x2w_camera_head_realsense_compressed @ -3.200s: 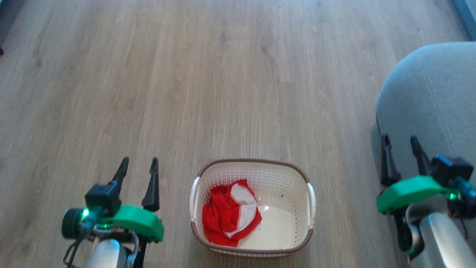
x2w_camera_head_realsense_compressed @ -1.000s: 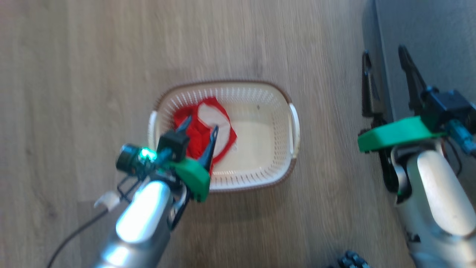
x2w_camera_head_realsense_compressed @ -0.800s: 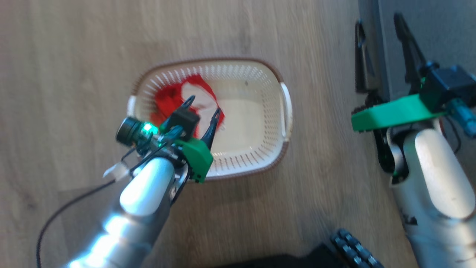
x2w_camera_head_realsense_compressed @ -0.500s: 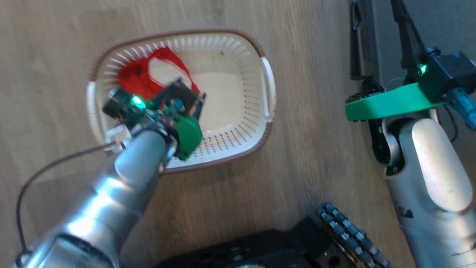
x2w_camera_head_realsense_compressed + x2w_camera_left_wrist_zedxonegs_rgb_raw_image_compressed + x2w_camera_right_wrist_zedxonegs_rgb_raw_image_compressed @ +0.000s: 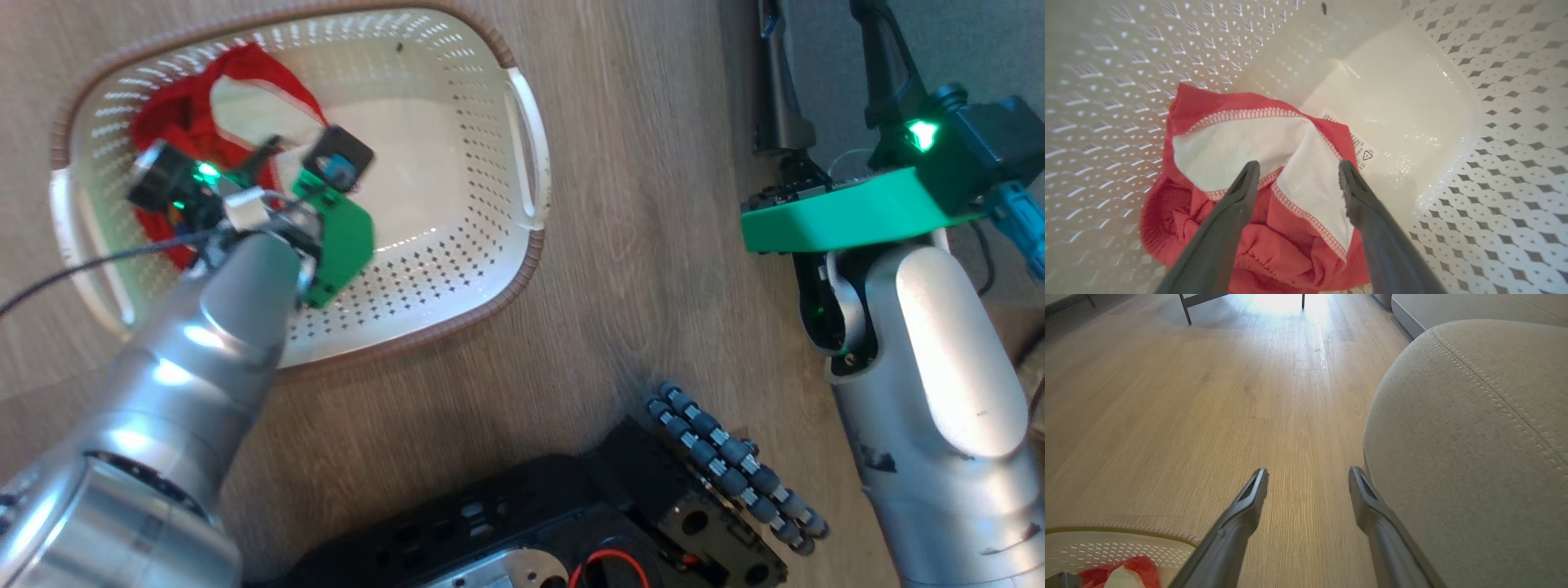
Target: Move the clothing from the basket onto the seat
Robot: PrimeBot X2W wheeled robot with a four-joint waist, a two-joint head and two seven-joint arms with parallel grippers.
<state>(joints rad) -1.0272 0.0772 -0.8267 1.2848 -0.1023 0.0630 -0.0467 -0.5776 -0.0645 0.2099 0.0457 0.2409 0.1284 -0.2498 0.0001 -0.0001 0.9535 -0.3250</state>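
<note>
Here, along the left wrist: finds the left gripper [image 5: 1297, 165] spread wide inside the basket [image 5: 1106, 61], fingers either side of a white fold in the red clothing [image 5: 1241, 139], beside a sticker [image 5: 1359, 147] on the basket bottom. Along the right wrist: finds the right gripper [image 5: 1308, 471] spread too, holding nothing, above the wood floor [image 5: 1208, 396], just beside the grey seat [image 5: 1474, 437]. From the head: shows the basket standing on the floor, left of the seat, clothing bunched at its left end.
</note>
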